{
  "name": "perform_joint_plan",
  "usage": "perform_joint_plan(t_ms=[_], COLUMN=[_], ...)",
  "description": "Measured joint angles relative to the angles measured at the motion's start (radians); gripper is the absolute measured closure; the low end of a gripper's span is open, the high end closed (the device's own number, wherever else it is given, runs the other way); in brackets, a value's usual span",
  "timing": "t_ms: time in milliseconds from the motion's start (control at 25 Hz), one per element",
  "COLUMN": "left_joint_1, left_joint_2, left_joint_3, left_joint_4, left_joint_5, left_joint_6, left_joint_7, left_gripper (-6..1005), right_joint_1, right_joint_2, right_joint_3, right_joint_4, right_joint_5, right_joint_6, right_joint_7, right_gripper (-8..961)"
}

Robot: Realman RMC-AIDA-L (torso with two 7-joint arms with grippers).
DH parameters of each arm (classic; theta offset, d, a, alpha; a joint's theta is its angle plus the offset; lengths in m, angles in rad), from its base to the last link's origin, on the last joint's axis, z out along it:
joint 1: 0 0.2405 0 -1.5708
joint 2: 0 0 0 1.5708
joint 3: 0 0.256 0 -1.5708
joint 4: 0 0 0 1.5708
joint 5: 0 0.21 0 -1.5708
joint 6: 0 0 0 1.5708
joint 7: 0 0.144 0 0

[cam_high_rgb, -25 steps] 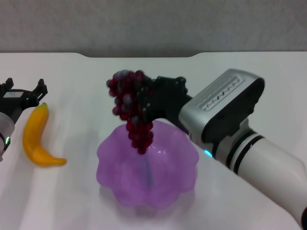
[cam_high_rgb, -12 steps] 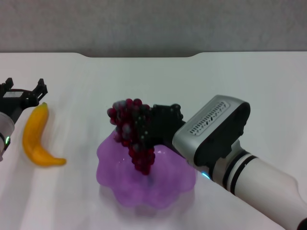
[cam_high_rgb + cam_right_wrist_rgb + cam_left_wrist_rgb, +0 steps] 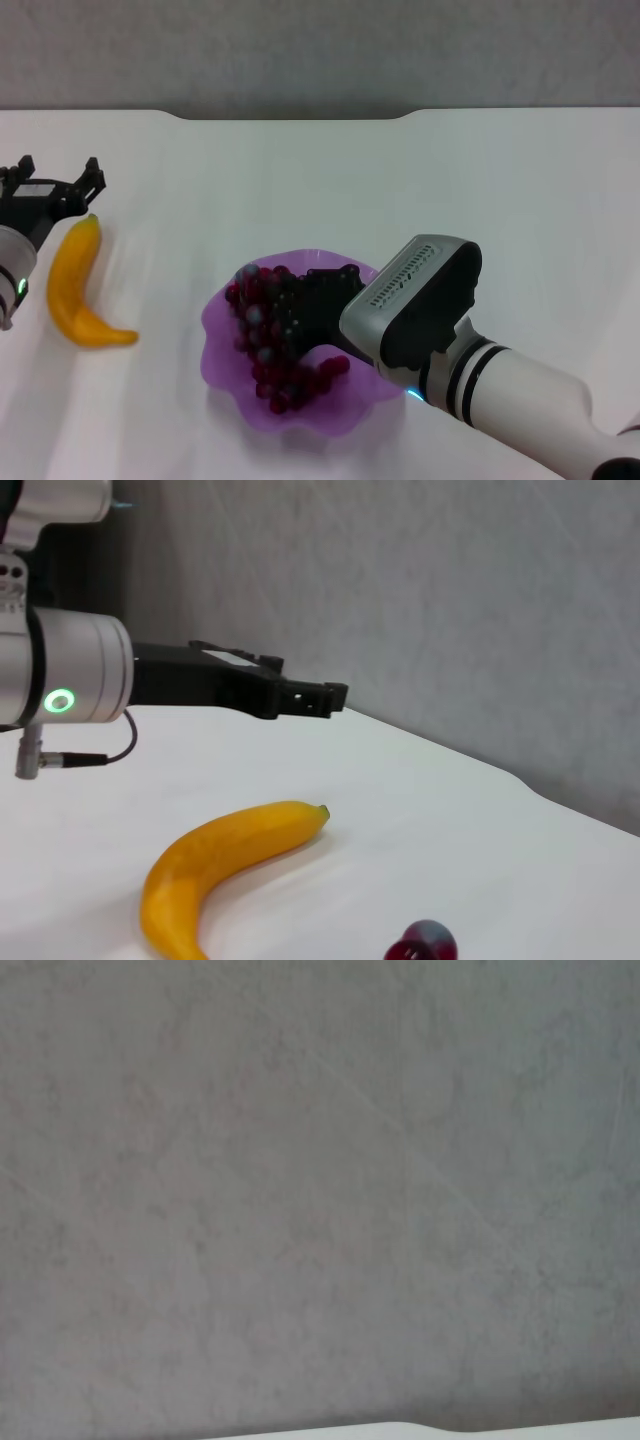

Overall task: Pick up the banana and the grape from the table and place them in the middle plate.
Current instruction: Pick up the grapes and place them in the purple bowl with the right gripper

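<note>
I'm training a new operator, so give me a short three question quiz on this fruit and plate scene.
1. True or false: the curved yellow banana lies in the translucent purple scalloped plate.
2. Which gripper is over the plate: A left, B right?
3. Fill in: the dark red grape bunch rests in the ____.

Key: 1 false, it lies on the white table, near the left gripper. 2 B, the right gripper. 3 plate.

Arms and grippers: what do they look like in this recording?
Right arm: white tube, black rings, silver-grey slotted wrist housing, small blue-green light, black right gripper. Left arm: pale grey cylindrical wrist, green ring light, thin dark cable, black left gripper with two slim notched fingers.
</note>
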Motion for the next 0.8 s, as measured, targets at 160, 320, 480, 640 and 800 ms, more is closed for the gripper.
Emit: perform_joint_plan(t_ms=[160, 320, 480, 640, 800], left_joint_1=[0.0, 0.004, 0.005, 0.005, 0.001], left_joint_2=[0.0, 0.0, 0.0, 0.0, 0.0], left_joint_3=[0.0, 0.0, 0.0, 0.0, 0.0], left_joint_4=[0.0, 0.0, 0.0, 0.0, 0.0], left_joint_5=[0.0, 0.0, 0.0, 0.0, 0.0], left_joint_6=[0.0, 0.0, 0.0, 0.0, 0.0], left_joint_7=[0.0, 0.0, 0.0, 0.0, 0.0], left_gripper=[118, 118, 118, 118, 118], right_joint_1=[-0.005, -0.014, -0.016, -0.012, -0.004], right_joint_2=[0.0, 0.0, 0.0, -0.001, 0.0], right_joint_3=[-0.001, 0.0, 0.007, 0.013, 0.024], right_joint_4=[0.0, 0.002, 0.01, 0.023, 0.05], right_joint_5=[-0.001, -0.001, -0.001, -0.001, -0.001], right_joint_6=[-0.009, -0.015, -0.015, -0.016, -0.017], right_joint_7=[0.007, 0.012, 0.014, 0.024, 0.024], right_gripper=[822, 822, 822, 822, 822])
